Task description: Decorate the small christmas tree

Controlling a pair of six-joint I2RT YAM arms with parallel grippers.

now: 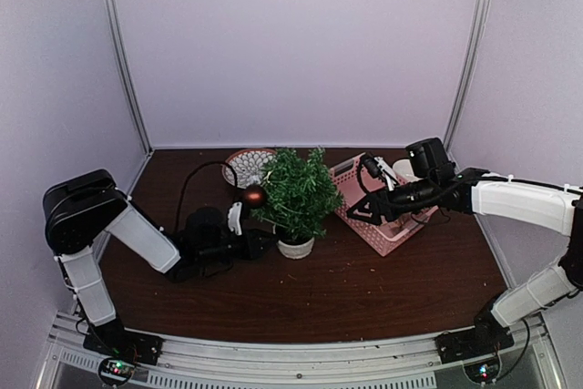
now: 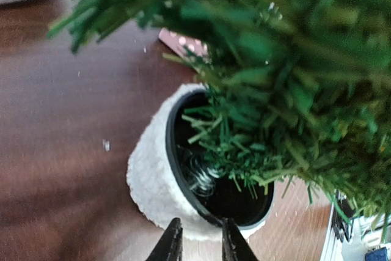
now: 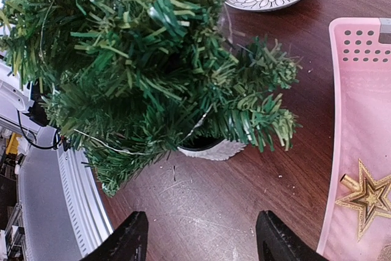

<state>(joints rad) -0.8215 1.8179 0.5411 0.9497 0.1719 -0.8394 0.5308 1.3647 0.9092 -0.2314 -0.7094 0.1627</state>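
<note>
The small christmas tree stands mid-table in a whitish pot. A dark red bauble sits at its left edge. My left gripper is low at the pot's left side. In the left wrist view its narrow jaws straddle the pot's wall, one fingertip outside and one at the black rim. A coil of thin wire lies inside the pot. My right gripper hovers right of the tree, open and holding nothing. The tree fills the upper left of its view.
A pink perforated basket stands right of the tree and holds a gold star. A white patterned plate lies behind the tree at the left. Metal rails run along the table's near edge.
</note>
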